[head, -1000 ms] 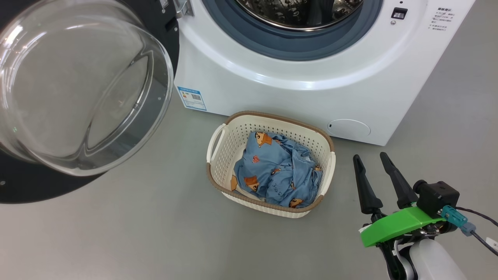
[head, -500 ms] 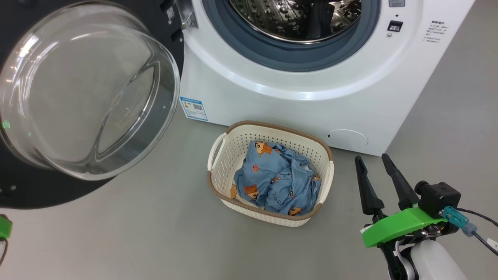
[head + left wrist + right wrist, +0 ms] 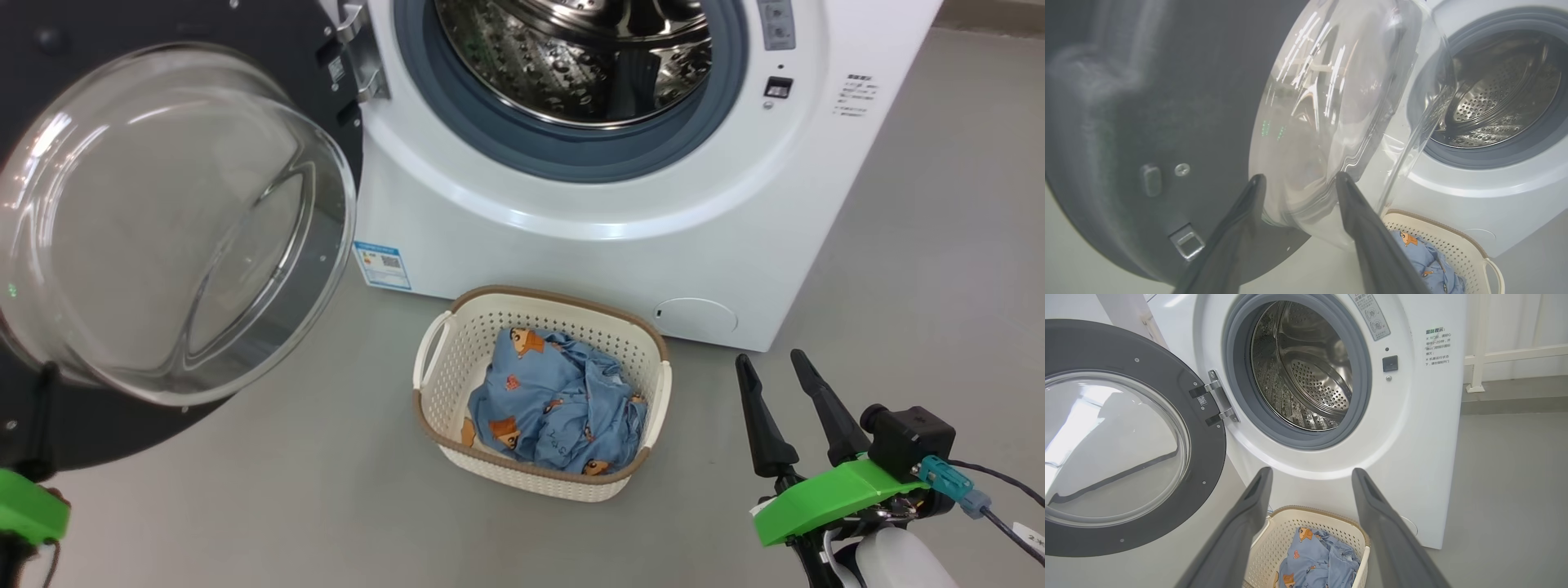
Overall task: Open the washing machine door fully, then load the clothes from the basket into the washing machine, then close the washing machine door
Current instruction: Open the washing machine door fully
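The clothes (image 3: 555, 400) lie in the basket (image 3: 447, 367) before the washing machine (image 3: 571, 261).

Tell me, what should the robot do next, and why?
Probably swing the open right gripper left and down over the clothes in the basket. The washing machine door already stands wide open, the steel drum looks empty, and the clothes lie untouched.

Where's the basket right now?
In the head view's lower centre, the basket stands just before the washing machine, right of its open door.
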